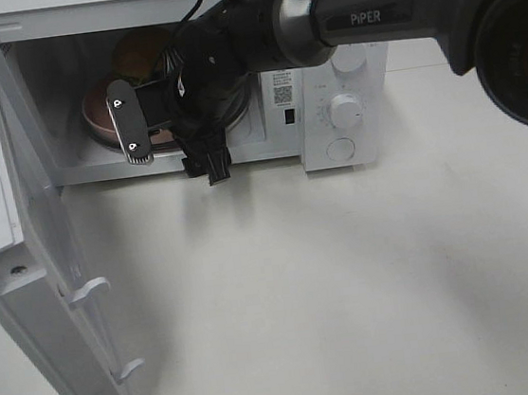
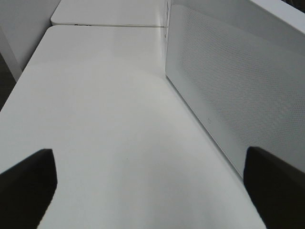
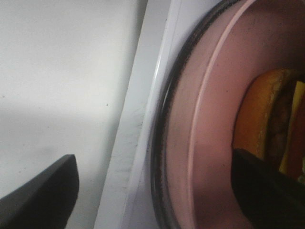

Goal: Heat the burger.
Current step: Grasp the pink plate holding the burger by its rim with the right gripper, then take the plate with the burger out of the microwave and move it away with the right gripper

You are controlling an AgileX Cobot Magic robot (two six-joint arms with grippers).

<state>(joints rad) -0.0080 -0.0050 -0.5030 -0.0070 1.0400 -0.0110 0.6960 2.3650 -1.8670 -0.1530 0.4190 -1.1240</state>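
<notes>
The burger (image 1: 140, 54) sits on its pink plate (image 1: 97, 112) inside the white microwave (image 1: 345, 112), whose door (image 1: 40, 280) hangs wide open toward the room. The right gripper (image 1: 168, 151) hangs at the mouth of the cavity, jaws spread apart and holding nothing; its wrist view shows the plate's rim on the glass turntable (image 3: 159, 143), with the bun's golden edge just beyond one fingertip. The left gripper (image 2: 152, 191), likewise spread and empty, hovers above the white table (image 2: 109, 124) beside the microwave's perforated side wall. Loading appears done. Left to do, by the look of it: draw the right arm clear, swing the door shut and turn the dials (image 1: 346, 109).
</notes>
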